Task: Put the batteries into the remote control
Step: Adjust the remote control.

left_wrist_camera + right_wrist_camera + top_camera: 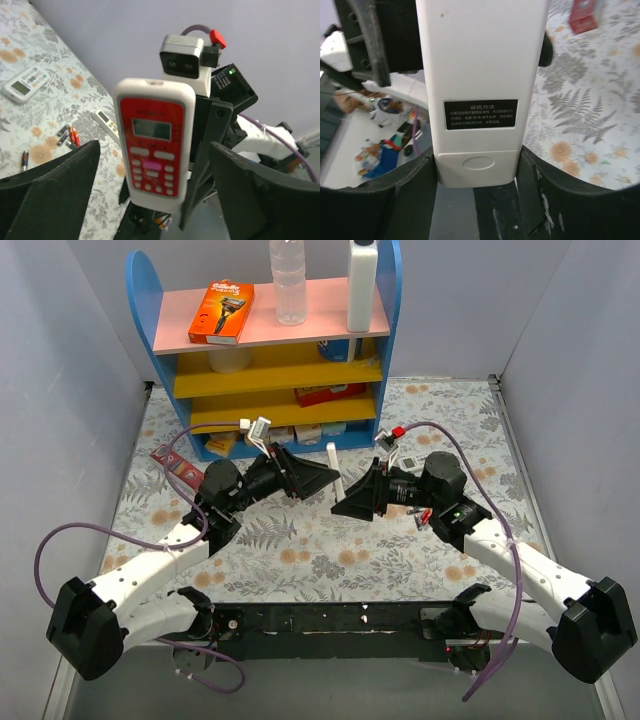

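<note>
My right gripper is shut on the lower end of the remote control and holds it upright in the air. Its plain white back, with a black label and the closed battery cover, faces this camera. The left wrist view shows its red front with white keys and a pale screen. My left gripper is open, with its fingers wide on either side of the remote and not touching it. From above, the two grippers meet at the remote. Several batteries lie on the table, with one more apart.
A longer white remote with grey buttons and a narrow white remote strip lie on the floral table cover. A blue shelf unit with bottles and boxes stands at the back. A red box lies on the table.
</note>
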`<state>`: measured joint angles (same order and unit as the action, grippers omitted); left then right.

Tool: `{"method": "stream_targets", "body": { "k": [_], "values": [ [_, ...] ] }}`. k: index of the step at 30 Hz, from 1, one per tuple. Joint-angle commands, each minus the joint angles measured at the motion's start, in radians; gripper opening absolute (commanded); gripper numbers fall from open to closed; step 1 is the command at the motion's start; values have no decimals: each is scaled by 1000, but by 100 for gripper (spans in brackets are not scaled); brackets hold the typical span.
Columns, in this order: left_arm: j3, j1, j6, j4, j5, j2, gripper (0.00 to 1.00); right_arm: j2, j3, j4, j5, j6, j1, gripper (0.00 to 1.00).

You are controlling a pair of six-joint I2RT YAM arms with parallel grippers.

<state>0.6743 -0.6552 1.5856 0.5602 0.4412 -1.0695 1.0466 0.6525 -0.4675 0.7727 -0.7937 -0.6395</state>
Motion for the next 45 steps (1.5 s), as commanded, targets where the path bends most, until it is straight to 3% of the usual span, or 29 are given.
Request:
{"method": "stream_targets", "body": {
  "k": [1, 4, 9, 16, 25, 28, 36, 39, 44, 45],
  "values": [
    [56, -3, -124, -224, -77, 60, 97, -36, 107, 311, -147, 291, 1, 6],
    [79, -4, -130, -308, -99, 56, 98, -30, 142, 432, -251, 385, -18, 5],
    [97, -29, -75, -419, -268, 30, 98, -2, 194, 579, -449, 496, -83, 1],
    [116, -41, -10, -477, -400, -33, 97, 50, 251, 638, -725, 568, -230, 1],
    [79, -44, 46, -407, -391, -69, 81, 89, 262, 629, -840, 551, -304, 1],
    [59, -43, 66, -387, -371, -64, 68, 101, 262, 624, -857, 553, -316, 1],
    [19, -60, 93, -378, -343, -87, 65, 136, 265, 607, -862, 554, -336, 1],
    [13, -60, 90, -375, -351, -96, 55, 141, 268, 599, -860, 551, -342, 1],
    [8, -61, 85, -361, -366, -95, 20, 136, 256, 587, -854, 541, -344, 1],
    [7, -60, 86, -358, -371, -93, 15, 130, 253, 586, -851, 533, -344, 6]
  ]
}}
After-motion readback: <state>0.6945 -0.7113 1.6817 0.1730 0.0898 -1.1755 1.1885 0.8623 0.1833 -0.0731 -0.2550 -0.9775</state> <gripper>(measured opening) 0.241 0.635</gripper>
